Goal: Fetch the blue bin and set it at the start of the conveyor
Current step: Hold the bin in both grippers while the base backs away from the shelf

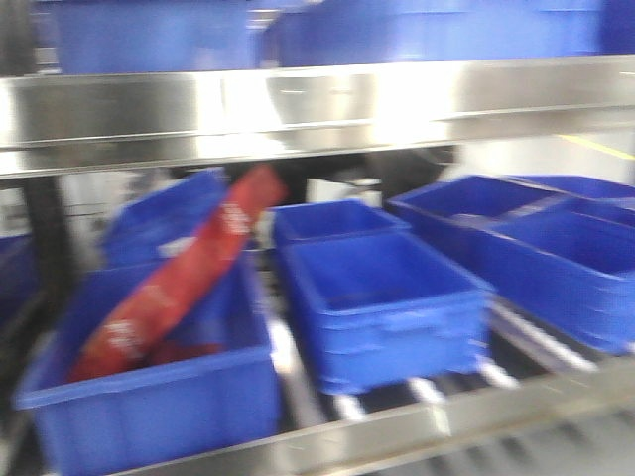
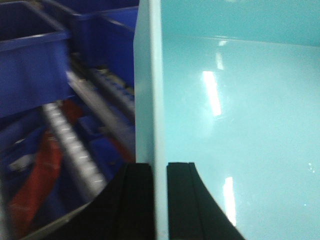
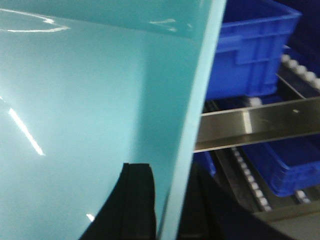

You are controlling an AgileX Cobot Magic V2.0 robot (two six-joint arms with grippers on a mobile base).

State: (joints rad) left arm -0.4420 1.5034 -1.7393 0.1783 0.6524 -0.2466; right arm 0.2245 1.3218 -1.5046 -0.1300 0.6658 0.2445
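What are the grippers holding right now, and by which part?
Both hold the blue bin: the left gripper pinches one side wall at its rim, the right gripper another, each with one finger inside and one outside.

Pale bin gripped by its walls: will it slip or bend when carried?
Likely slippery: the bin has glossy walls showing glare. Probably light, since it looks empty. Its thin wall, pinched by the left gripper and right gripper, may flex.
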